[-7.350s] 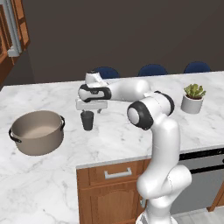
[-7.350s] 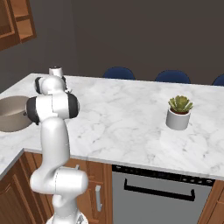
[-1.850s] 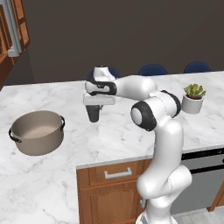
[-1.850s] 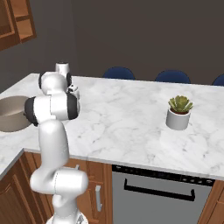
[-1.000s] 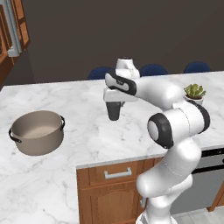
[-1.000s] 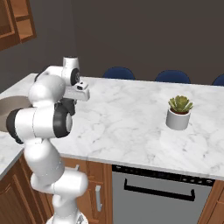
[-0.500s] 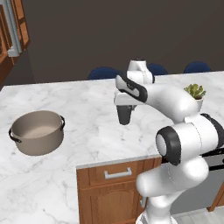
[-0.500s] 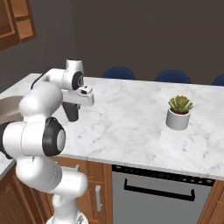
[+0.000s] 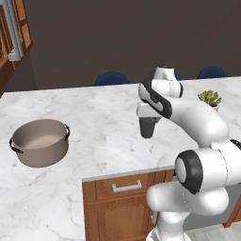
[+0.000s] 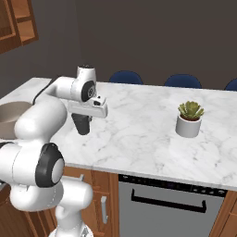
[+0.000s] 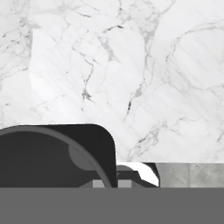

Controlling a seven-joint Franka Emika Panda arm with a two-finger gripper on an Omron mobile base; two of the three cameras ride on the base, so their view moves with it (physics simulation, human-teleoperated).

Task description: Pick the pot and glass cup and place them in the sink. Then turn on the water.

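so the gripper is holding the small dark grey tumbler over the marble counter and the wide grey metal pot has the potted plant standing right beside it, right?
Not quite. The gripper does hold the small dark grey tumbler over the marble counter, but the left base view shows the wide grey metal pot standing alone, the potted plant far across the counter.

Matt taupe metal pot [image 9: 40, 142], dark smooth glass cup [image 9: 147, 128], glossy veined white marble table [image 9: 99, 113], wooden cabinet fronts [image 9: 117, 207].

White marble counter [image 9: 94, 108] on wooden cabinets [image 9: 120, 207], dark wall [image 10: 152, 37], blue chairs [image 10: 126, 77] behind.
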